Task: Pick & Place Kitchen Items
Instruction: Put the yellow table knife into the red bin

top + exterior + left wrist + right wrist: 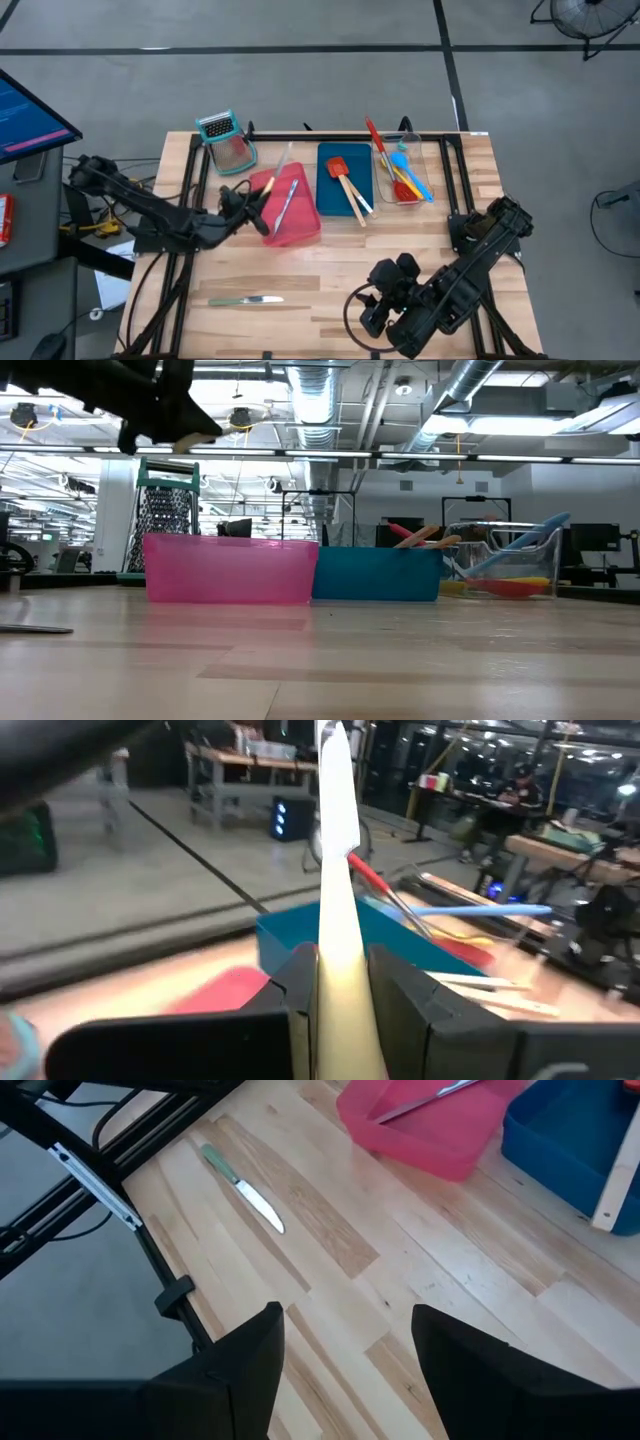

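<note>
Wooden table [400, 270] — left gripper [258, 208] clamps knife [338, 870] over pink tray [300, 232].

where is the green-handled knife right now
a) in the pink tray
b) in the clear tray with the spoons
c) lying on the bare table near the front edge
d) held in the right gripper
c: the green-handled knife lies flat on the bare wooden table, apart from the pink tray and clear tray; the right gripper is open and holds nothing.
</note>
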`<state>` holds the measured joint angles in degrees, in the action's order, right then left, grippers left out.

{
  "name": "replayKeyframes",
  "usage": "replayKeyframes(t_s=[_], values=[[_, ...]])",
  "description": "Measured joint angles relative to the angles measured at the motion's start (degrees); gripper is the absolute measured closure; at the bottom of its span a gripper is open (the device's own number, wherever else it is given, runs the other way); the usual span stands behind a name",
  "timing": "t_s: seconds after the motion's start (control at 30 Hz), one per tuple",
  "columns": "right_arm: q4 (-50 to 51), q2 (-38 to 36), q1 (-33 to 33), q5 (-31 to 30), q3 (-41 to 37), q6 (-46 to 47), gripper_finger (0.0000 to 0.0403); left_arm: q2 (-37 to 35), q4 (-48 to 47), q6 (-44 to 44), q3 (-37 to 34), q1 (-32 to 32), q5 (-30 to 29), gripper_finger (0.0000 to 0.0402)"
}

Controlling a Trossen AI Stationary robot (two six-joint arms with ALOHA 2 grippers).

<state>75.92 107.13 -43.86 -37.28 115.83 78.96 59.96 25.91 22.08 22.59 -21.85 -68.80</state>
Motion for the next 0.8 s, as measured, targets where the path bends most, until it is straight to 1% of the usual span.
replayKeyframes(t_s=[0.1,0.2,0.3,0.4,0.47,0.53,0.57,0.63,0.8], values=[[-0.02,0.0,-0.07,-0.01,0.0,0.0,0.0187,1.96,-0.96,5.36,0.0,1.58,3.94,0.0353],[-0.02,0.0,-0.04,-0.02,0.0,0.0,0.0187,2.82,-2.35,13.63,0.0,3.82,10.38,0.0353],[-0.02,0.0,-0.04,-0.02,0.0,0.0,0.0187,2.79,-6.25,21.51,0.0,6.76,19.2,0.0353],[-0.02,0.0,-0.04,-0.02,0.0,0.0,0.0187,1.94,-9.91,27.31,0.0,9.94,30.55,0.0353],[-0.02,0.0,-0.04,-0.02,0.0,-0.02,0.0187,1.38,-12.31,29.84,0.56,11.7,36.88,0.0353],[-0.04,0.0,-0.04,-0.1,0.0,-0.6,0.0187,0.45,-15.82,30.92,1.65,12.88,40.99,0.0353],[-0.07,0.0,-0.04,-0.19,-0.02,-0.91,0.0187,-0.01,-17.41,30.94,2.54,13.16,41.99,0.0353],[-0.04,0.0,-0.04,-0.21,0.0,-0.92,0.0187,-1.38,-21.6,31.03,4.37,13.41,41.91,0.0353],[-0.11,0.0,-0.04,-0.22,0.0,-0.94,0.0187,-3.48,-34.98,34.53,8.91,14.07,36.74,0.0353]])
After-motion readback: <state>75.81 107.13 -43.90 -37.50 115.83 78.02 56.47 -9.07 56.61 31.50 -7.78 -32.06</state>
